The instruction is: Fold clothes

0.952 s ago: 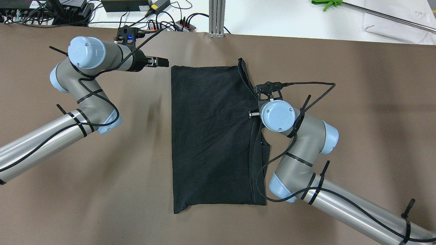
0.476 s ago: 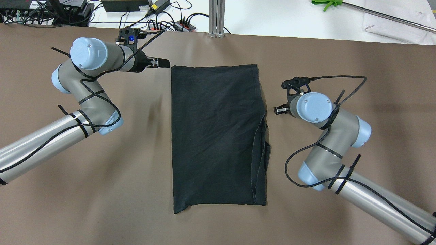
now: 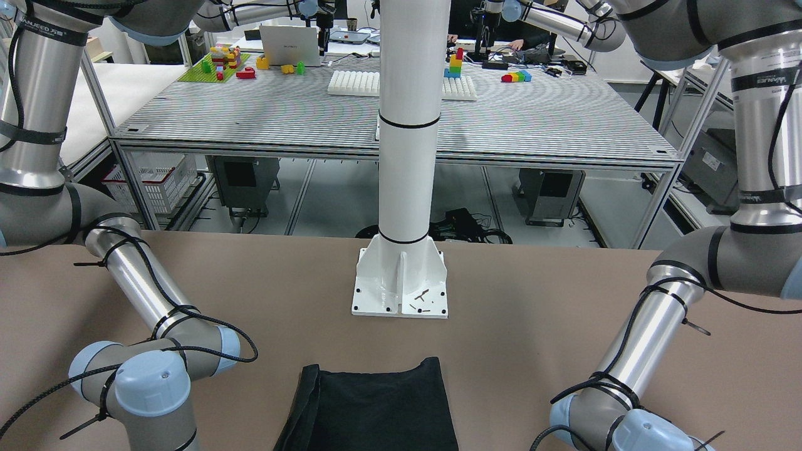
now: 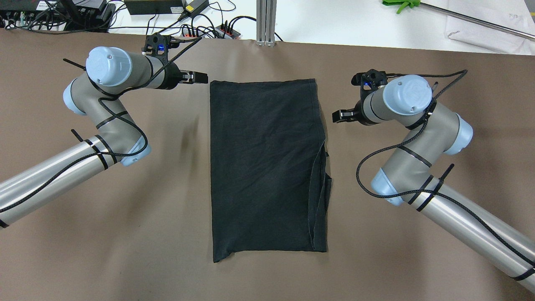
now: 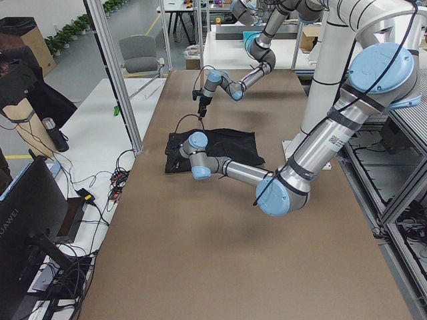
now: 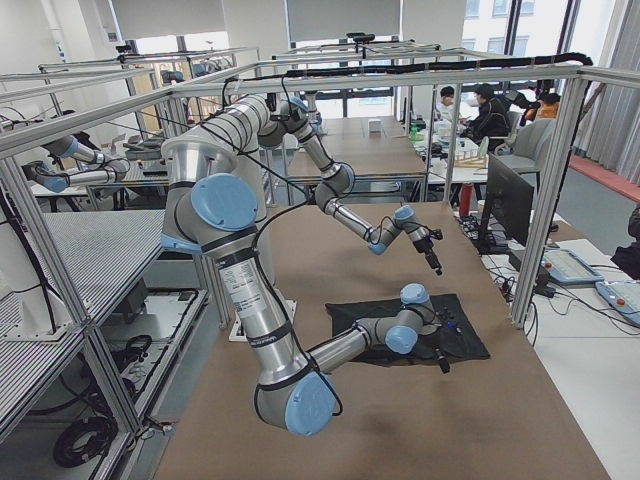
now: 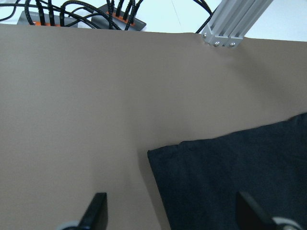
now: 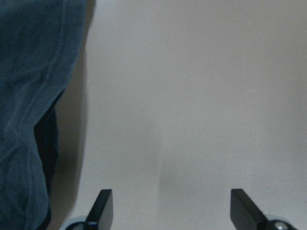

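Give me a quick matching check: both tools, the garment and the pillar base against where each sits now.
1 left tool
2 right tool
3 plain black fabric garment
4 white metal pillar base

a flat, folded
b open, off garment's right edge
c open, by garment's far left corner
d between garment and robot

Pairs: 1-c; 2-b; 3-a; 4-d

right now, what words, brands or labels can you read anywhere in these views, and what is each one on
"HUAWEI": on the dark monitor, exterior left view.
"ANJEED", first letter cut off, characters after it unclear: on the black band of the right arm, front-facing view.
White label on the black box, overhead view: too small to read.
The black garment: no print visible.
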`<state>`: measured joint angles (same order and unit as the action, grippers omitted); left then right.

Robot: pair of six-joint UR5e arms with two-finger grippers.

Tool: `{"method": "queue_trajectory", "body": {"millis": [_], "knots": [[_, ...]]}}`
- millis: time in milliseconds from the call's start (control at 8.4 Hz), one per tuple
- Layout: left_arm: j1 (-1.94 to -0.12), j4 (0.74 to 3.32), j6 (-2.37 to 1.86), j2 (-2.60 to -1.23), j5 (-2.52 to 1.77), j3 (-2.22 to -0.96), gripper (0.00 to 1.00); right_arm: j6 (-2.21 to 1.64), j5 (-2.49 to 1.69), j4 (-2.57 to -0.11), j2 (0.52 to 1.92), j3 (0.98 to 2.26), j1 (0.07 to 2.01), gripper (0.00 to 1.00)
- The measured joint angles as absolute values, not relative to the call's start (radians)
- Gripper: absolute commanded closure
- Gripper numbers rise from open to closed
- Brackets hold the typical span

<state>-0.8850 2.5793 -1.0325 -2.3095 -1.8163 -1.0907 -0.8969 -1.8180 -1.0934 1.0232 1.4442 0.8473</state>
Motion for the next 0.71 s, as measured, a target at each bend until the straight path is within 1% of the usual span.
{"method": "queue_trajectory", "body": {"millis": [238, 476, 714], "knots": [[-0.886, 2.582, -1.033, -2.307, -1.816, -1.091, 0.06, -1.045, -1.836, -1.072, 0.952, 1.444, 0.845, 0.07], [-0.887, 2.583, -1.029, -2.304, -1.817, -1.090, 0.06, -1.158, -1.845, -0.951, 0.927, 1.422, 0.817, 0.06], [-0.890, 2.582, -1.024, -2.303, -1.818, -1.088, 0.06, -1.188, -1.846, -0.788, 0.914, 1.330, 0.788, 0.07]]}}
